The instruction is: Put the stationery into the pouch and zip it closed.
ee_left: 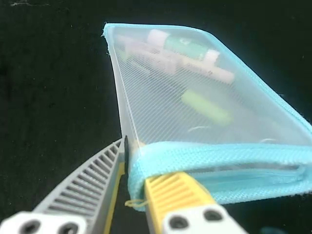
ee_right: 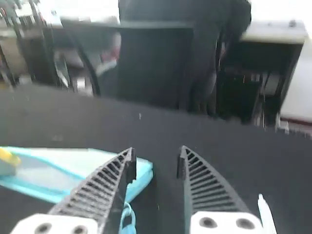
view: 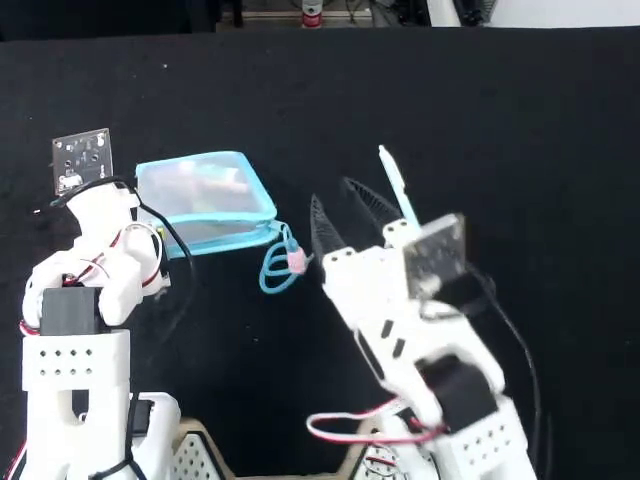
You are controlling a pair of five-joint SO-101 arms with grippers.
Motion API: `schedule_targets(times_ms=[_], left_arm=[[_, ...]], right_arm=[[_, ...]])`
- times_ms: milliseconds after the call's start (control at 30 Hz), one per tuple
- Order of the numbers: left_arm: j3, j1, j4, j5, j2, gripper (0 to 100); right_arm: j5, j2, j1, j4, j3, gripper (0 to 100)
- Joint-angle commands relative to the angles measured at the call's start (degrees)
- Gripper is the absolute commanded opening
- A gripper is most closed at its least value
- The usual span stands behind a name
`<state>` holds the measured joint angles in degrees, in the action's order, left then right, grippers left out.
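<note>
Two white arms stand at a black surface (view: 520, 110). The left arm (view: 95, 270) has its jaws pinching a corner of the pouch (view: 205, 190) at its zip edge. The right arm (view: 410, 320) has its jaws spread and empty. The blue-trimmed mesh pouch lies flat just ahead of the left arm. A white pen (view: 395, 180) lies to the right of the right jaws. A pink-tagged blue cord (view: 290, 255) trails from the pouch toward them. Inside the pouch lies a green stick (ee_left: 204, 108) among other stationery.

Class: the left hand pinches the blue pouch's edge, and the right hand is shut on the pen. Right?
No. The right hand is open and empty; the pen lies beside it, as the right wrist view shows. The left hand does pinch the pouch.
</note>
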<state>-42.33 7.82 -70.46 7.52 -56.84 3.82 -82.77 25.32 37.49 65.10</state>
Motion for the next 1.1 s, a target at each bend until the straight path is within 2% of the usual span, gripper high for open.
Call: schedule_targets(times_ms=[0, 300, 467, 667, 900, 1067], left_arm=[[0.57, -0.22, 0.0, -0.09, -0.26, 3], [0.57, -0.22, -0.18, -0.18, -0.35, 3], [0.48, -0.22, -0.18, -0.09, -0.35, 3], [-0.31, -0.22, 0.09, -0.09, -0.35, 3], [-0.57, -0.13, -0.09, -0.18, -0.35, 3], [-0.57, -0.13, -0.09, -0.18, -0.35, 3]], right_arm=[[0.0, 12.97, -3.87, 2.29, -9.98, 13.6], [-0.26, 44.62, -19.16, 13.01, -34.51, 13.6], [-0.7, 63.34, -20.04, 21.1, -49.54, 13.7], [-8.53, 81.98, -21.1, 31.82, -68.62, 13.7], [-9.49, 98.42, -24.62, 34.11, -83.03, 13.8], [-16.79, 109.49, -25.93, 34.02, -91.74, 13.8]])
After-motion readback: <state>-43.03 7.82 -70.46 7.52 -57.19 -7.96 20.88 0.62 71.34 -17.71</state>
